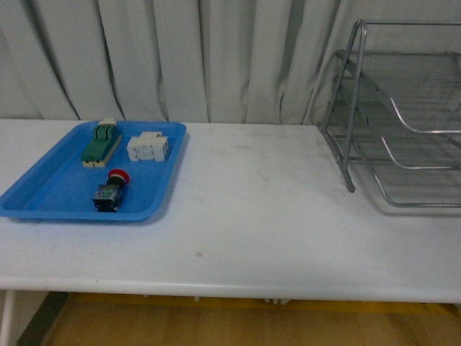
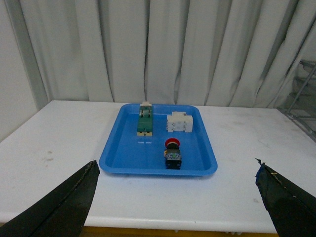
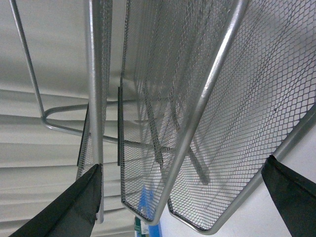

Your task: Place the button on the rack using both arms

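The button (image 1: 110, 190), red cap on a black body, lies in the near part of a blue tray (image 1: 43, 191) at the table's left; the left wrist view also shows the button (image 2: 172, 152) in the blue tray (image 2: 128, 153). The silver wire-mesh rack (image 1: 403, 115) stands at the right. My left gripper (image 2: 175, 197) is open, back from the tray near the table's front edge, with nothing between its fingers. My right gripper (image 3: 182, 197) is open, close up against the rack (image 3: 197, 98), whose mesh tiers fill that view. Neither arm shows in the front view.
A green-topped beige block (image 1: 100, 143) and a white terminal block (image 1: 149, 147) sit at the tray's far end. White curtains hang behind the table. The white table (image 1: 266, 216) spans between tray and rack, its front edge near the camera.
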